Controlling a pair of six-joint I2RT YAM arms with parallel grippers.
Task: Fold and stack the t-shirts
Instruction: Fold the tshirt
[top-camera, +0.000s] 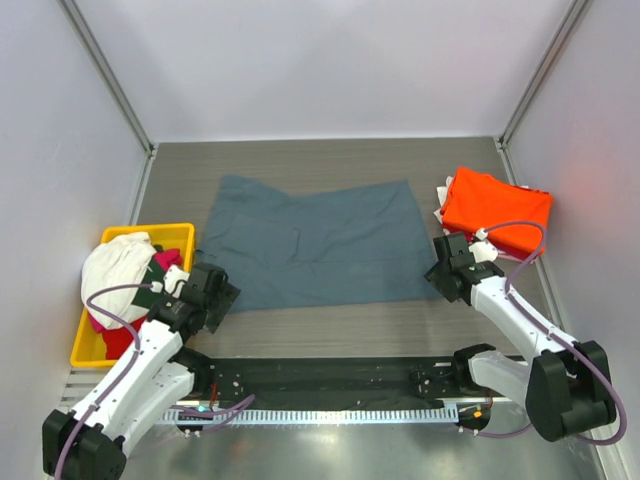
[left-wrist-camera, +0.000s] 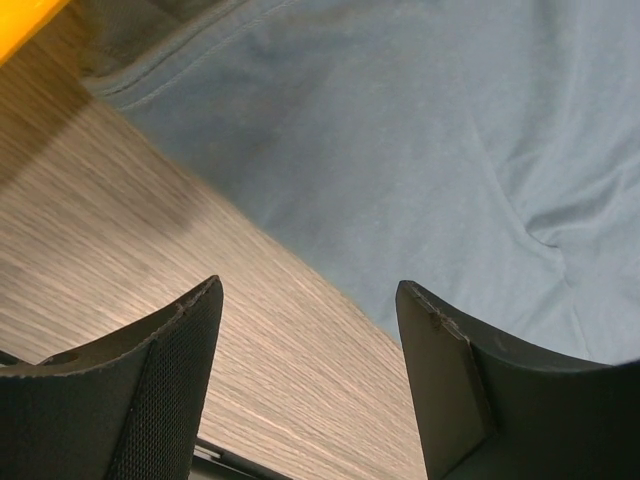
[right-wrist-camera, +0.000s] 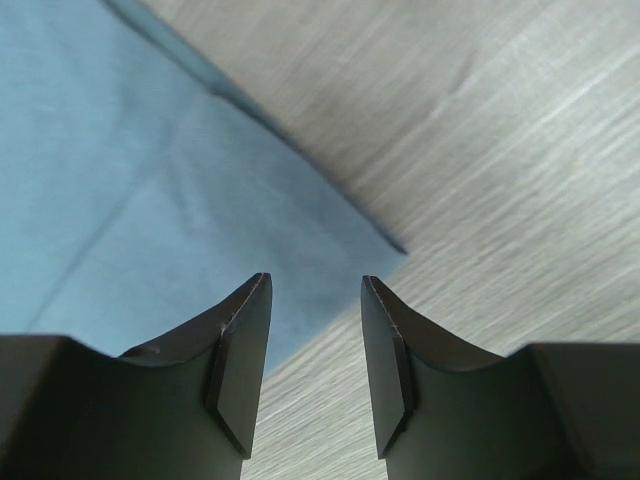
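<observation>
The slate blue-grey t-shirt (top-camera: 315, 243) lies spread flat in the middle of the table. It also shows in the left wrist view (left-wrist-camera: 420, 150) and the right wrist view (right-wrist-camera: 130, 170). My left gripper (top-camera: 218, 292) is open and empty, just above the shirt's near left corner (left-wrist-camera: 309, 287). My right gripper (top-camera: 441, 277) is open and empty, at the shirt's near right corner (right-wrist-camera: 316, 282). A folded bright orange t-shirt (top-camera: 496, 209) lies at the far right. White (top-camera: 117, 266) and red (top-camera: 165, 258) shirts are heaped in the bin.
A yellow plastic bin (top-camera: 160, 233) stands at the left edge beside my left arm; its corner shows in the left wrist view (left-wrist-camera: 25, 20). White cloth (top-camera: 442, 196) peeks from under the orange shirt. A black rail (top-camera: 330, 378) runs along the near edge.
</observation>
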